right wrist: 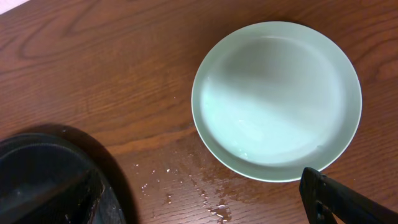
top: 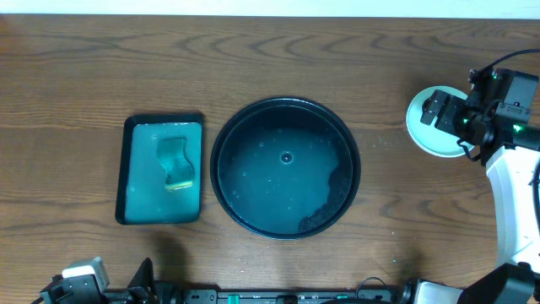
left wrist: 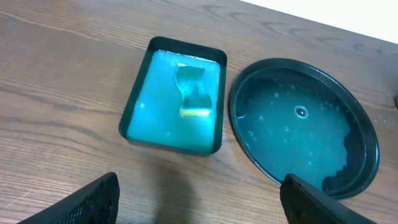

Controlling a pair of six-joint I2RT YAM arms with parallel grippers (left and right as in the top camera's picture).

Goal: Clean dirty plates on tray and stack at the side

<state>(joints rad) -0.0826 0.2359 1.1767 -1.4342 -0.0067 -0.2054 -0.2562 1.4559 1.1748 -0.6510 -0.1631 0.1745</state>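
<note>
At the right edge of the overhead view, the plates (top: 424,138) rest on the table, apparently stacked, well apart from the tray (top: 216,169), which holds a sponge in cloudy liquid. Right gripper (top: 439,110) hovers above them, jaws wide, empty; left gripper (left wrist: 208,202) likewise. Stacking looks complete; the next move calls for withdrawal.

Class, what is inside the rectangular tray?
Cloudy green liquid fills the rectangular tray, and a sponge lies in it. The tray's floor is hidden under the liquid.

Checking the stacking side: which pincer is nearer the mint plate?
Right. The right pincer hovers directly above the mint plate; the left pincer sits far off, past the black tray.
</note>
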